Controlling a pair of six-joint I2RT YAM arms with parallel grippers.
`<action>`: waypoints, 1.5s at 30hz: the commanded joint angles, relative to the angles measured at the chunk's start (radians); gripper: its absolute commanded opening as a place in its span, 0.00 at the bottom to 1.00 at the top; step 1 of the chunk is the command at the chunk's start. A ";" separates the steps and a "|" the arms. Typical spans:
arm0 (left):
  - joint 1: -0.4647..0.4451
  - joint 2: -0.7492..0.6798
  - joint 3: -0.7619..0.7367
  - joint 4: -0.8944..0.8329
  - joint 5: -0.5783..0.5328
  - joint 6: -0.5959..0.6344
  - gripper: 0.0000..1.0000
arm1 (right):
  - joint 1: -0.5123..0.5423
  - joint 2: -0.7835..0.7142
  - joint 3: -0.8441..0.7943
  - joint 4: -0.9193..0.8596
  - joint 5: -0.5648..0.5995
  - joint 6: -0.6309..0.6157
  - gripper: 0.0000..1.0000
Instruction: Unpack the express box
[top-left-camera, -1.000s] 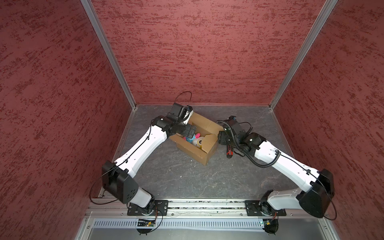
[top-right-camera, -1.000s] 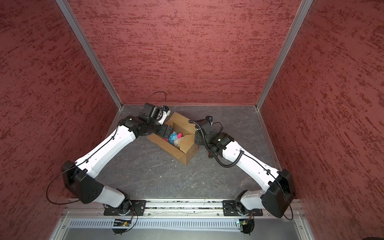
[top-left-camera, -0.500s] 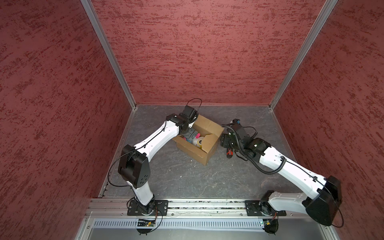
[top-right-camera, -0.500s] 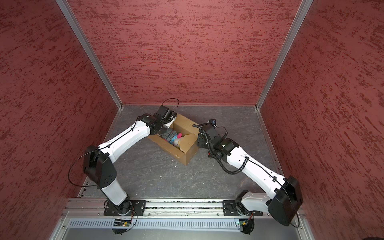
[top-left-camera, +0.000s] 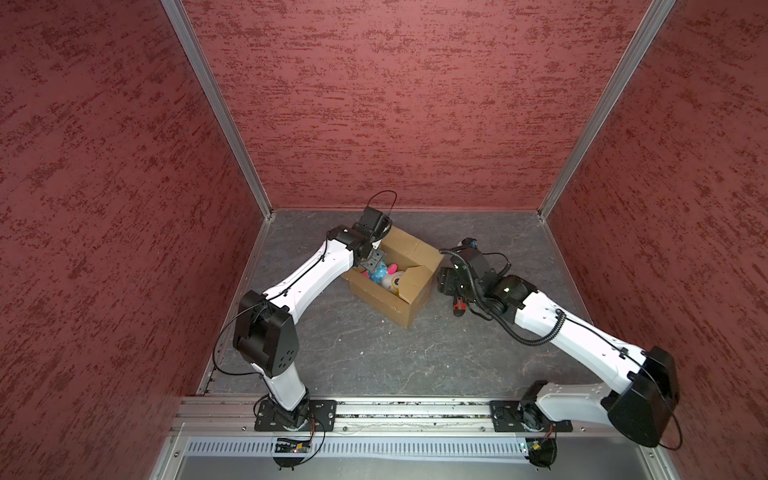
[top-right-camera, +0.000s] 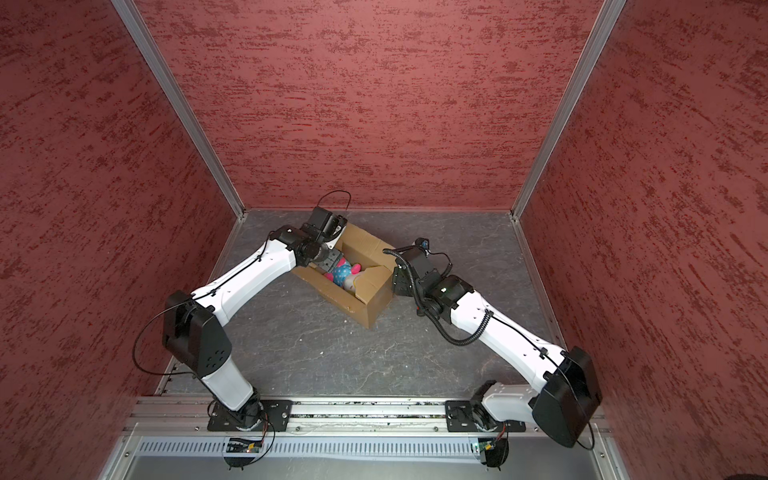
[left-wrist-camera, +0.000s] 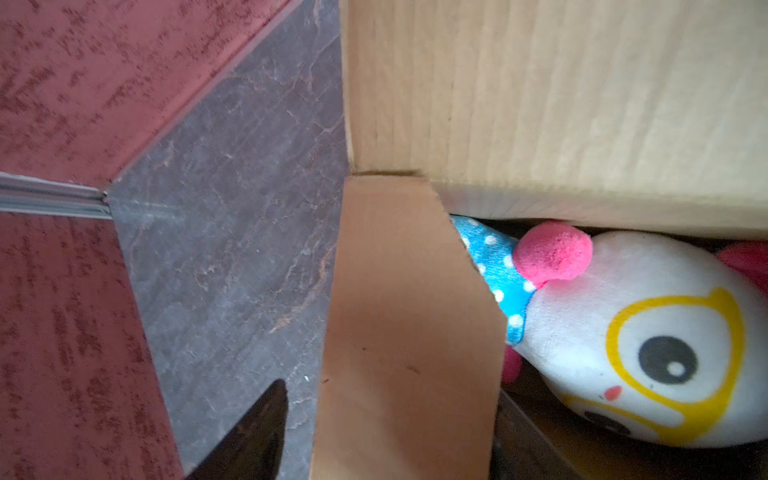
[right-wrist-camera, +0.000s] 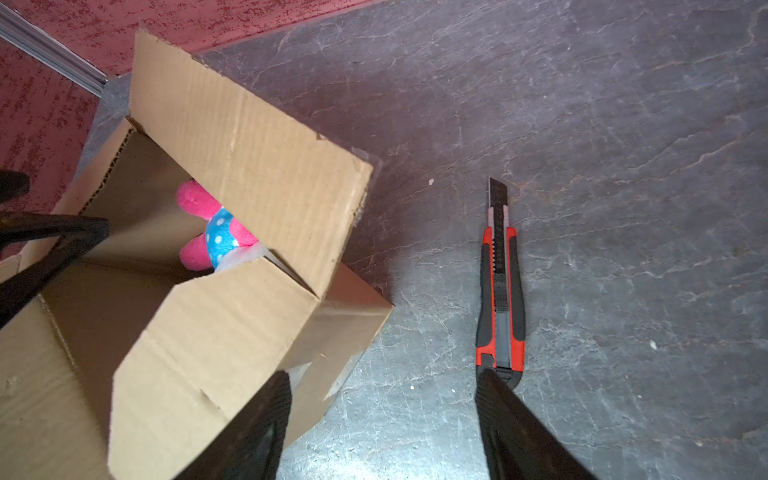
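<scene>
Straddling a flap (left-wrist-camera: 407, 332) of the express box (top-left-camera: 374, 297), left fingers (left-wrist-camera: 249, 436), grip unclear; right fingers (right-wrist-camera: 257, 428) spread, empty.

Grey tabletop (top-left-camera: 374, 357): express box (top-left-camera: 382, 297), utility knife (right-wrist-camera: 500, 299)

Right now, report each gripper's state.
Left gripper: open, fingers astride a box flap, not clamped.
Right gripper: open, empty, beside the knife.

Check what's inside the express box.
One pink, blue and white plush toy lies inside the express box. Its flaps and the left gripper hide part of the toy and the box bottom; anything else there cannot be seen.
</scene>
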 joint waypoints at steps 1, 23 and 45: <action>0.017 -0.034 -0.007 0.035 0.020 -0.020 0.62 | 0.004 0.013 0.015 0.024 -0.011 0.006 0.73; 0.138 -0.095 -0.029 0.046 0.258 -0.113 0.21 | 0.004 0.042 0.029 0.033 -0.015 0.013 0.72; 0.164 -0.168 -0.096 0.049 0.539 -0.469 0.18 | 0.006 0.047 0.128 -0.063 0.034 0.021 0.73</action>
